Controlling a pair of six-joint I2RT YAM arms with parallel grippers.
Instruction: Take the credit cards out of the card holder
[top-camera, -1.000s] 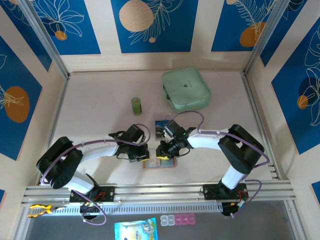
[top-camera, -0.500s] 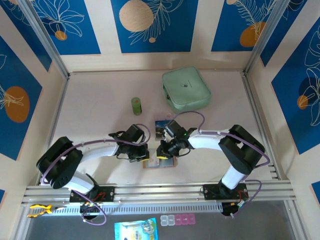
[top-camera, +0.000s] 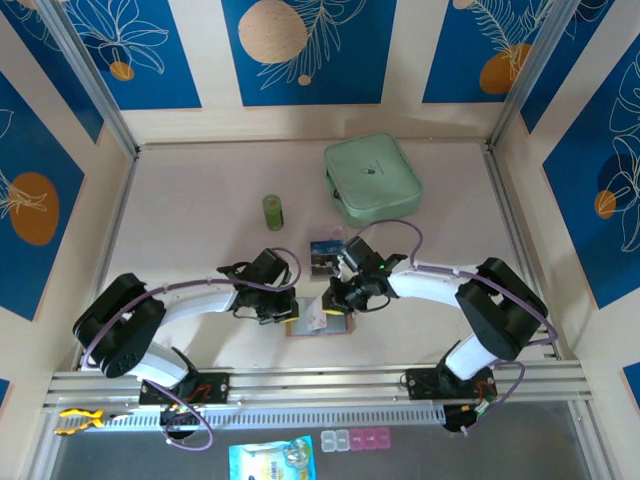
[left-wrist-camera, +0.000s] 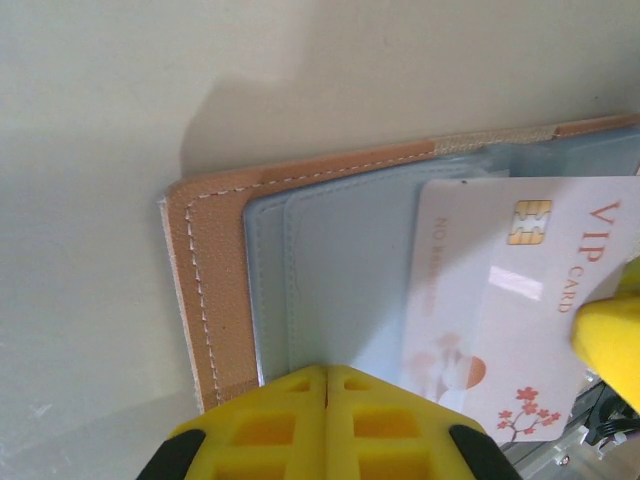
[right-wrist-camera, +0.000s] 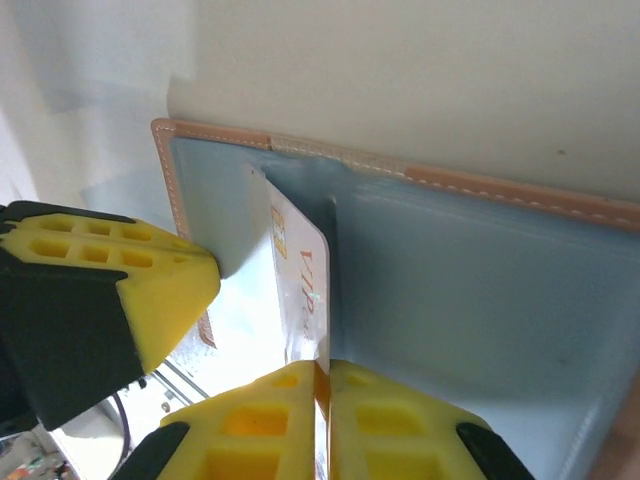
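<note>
The card holder (top-camera: 322, 325) lies open on the table, tan rim up and grey-blue pockets (left-wrist-camera: 340, 270) showing. My left gripper (left-wrist-camera: 327, 385) is shut, its yellow tips pressing on the left pocket with nothing between them. My right gripper (right-wrist-camera: 322, 375) is slightly open around the near edge of a pale pink VIP credit card (right-wrist-camera: 300, 265). That card (left-wrist-camera: 500, 300) stands tilted over the holder's (right-wrist-camera: 480, 290) middle, its far end at the pocket edge. Another credit card (top-camera: 326, 254), blue-printed, lies flat on the table just beyond the holder.
A mint-green zip case (top-camera: 372, 178) sits at the back right. A small green bottle (top-camera: 273, 211) stands behind the left arm. The two grippers are close together over the holder, and the left fingers (right-wrist-camera: 130, 290) loom beside the pink card.
The right gripper has partly closed around the pink card and drawn back to the right, tilting the card up from the pocket. The left gripper has stayed put.
</note>
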